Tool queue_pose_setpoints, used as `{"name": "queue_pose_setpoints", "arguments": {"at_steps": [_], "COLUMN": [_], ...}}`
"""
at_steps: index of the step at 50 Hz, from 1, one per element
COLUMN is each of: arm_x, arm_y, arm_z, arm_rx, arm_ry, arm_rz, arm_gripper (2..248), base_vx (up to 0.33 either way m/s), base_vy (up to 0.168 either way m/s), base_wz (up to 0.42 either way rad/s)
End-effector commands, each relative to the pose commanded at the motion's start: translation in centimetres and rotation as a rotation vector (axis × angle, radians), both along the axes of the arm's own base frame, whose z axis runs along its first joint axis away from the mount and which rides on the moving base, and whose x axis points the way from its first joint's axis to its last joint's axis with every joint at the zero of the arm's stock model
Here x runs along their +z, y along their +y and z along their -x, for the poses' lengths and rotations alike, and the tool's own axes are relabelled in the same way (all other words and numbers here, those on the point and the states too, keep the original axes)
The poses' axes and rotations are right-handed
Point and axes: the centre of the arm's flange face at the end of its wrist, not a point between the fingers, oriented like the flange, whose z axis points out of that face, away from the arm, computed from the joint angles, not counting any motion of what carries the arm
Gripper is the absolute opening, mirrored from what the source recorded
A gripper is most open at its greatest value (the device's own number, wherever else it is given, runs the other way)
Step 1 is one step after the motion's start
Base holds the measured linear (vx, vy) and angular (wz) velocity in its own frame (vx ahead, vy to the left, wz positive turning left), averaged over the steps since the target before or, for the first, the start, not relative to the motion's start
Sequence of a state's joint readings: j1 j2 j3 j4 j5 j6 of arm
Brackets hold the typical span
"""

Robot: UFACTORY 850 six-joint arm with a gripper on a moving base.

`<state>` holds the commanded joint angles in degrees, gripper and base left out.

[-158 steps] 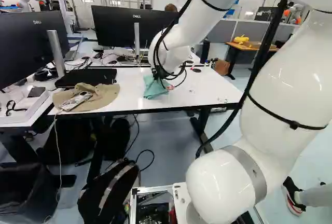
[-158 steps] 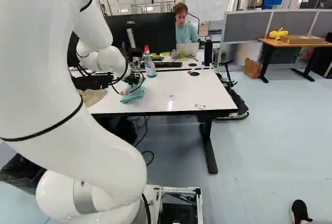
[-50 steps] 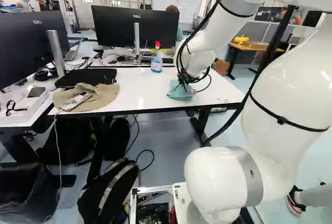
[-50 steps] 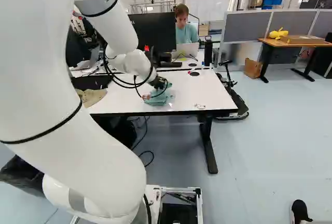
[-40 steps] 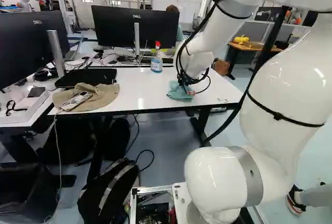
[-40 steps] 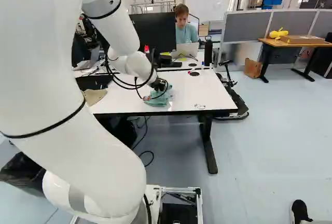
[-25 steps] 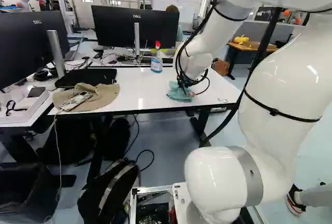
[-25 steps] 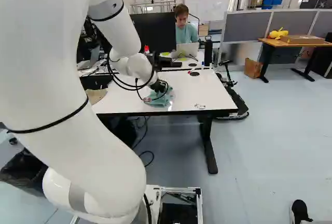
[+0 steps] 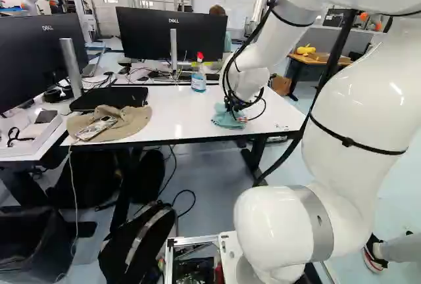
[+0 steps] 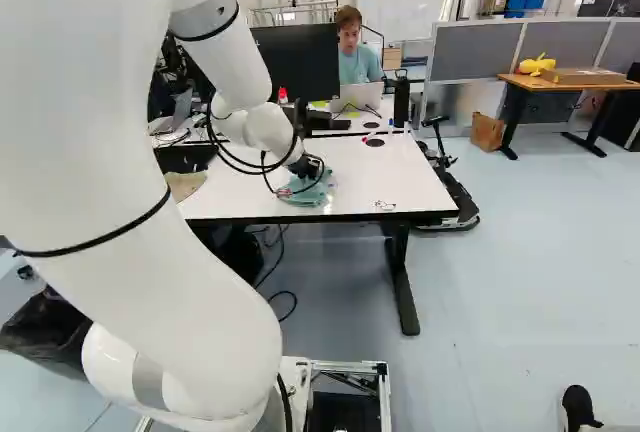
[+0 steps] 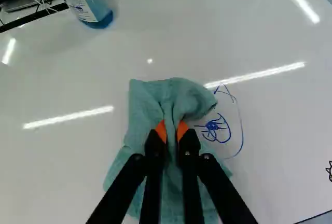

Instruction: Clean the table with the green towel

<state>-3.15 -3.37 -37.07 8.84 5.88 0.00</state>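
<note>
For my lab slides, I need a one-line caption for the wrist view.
The gripper pinches a green towel beside blue marker scribbles on the white table.

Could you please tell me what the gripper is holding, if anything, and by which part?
The towel, by a bunched fold of cloth pinched between the fingers.

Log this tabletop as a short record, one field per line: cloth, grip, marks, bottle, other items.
Cloth: green towel, bunched on the white table
Grip: gripper shut on a fold of the towel
Marks: blue scribbles right beside the towel, not wiped off
Bottle: spray bottle, upright, near the table's far edge
Other items: tan cap with a phone on it
</note>
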Motion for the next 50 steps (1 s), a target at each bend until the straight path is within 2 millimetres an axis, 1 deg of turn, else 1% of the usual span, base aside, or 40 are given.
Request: {"name": "queue_pose_setpoints", "arguments": {"at_steps": [15,50], "arm_x": [-0.23,-0.23], "arm_y": [0.07,-0.01], "arm_z": [0.29,0.26], "arm_rx": [0.004,0.002], "arm_ry": [0.041,0.042], "arm_rz": [-0.008,-0.008], "arm_gripper": [42,42], "base_vx": [0.000,0.000], "base_vy": [0.000,0.000], "base_wz": [0.000,0.000]}}
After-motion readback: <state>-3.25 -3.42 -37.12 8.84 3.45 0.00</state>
